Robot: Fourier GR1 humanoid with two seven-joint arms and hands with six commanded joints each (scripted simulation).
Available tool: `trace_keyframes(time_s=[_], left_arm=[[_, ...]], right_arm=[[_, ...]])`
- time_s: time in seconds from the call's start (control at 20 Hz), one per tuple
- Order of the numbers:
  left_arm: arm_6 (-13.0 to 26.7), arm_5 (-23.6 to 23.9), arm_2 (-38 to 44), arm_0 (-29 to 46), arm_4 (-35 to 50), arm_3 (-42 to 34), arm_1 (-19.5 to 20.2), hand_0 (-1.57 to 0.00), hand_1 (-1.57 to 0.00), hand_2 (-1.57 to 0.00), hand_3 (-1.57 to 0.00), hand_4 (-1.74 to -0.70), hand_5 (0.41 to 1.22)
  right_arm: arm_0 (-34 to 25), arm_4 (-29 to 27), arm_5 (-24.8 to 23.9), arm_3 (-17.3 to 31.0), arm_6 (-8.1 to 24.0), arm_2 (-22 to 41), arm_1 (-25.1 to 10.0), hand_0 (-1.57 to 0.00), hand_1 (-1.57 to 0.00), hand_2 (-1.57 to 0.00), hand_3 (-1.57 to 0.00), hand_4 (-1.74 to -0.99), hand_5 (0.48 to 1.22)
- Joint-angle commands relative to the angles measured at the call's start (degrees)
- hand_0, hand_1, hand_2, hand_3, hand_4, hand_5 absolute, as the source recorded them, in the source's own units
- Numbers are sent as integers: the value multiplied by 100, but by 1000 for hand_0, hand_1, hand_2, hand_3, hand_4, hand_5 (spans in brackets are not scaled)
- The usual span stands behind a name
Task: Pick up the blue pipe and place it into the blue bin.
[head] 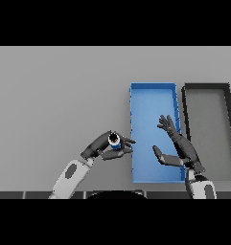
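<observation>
The blue pipe (115,141) is a short blue tube with a dark end facing up, and it is held above the grey table just left of the blue bin (136,91). My left hand (101,148) is shut on it, fingers and thumb curled round the tube. The blue bin is a long rectangular tray right of centre, and nothing shows inside it. My right hand (177,143) hovers open over the bin's right part, fingers spread and thumb pointing left.
A dark grey bin (230,119) of similar shape stands directly right of the blue bin, close beside it. Bare grey table (54,95) spreads across the left and the far side.
</observation>
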Motion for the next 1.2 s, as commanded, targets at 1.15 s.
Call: trace_keyframes(time_s=[1.15], left_arm=[[181,-661,564,33,-467,82,-335,-1571,-1571,-1571,-1571,-1462,1221]], right_arm=[[-3957,-395,911,973,2209,1687,412,-168,-218,-261,-128,-1233,487]])
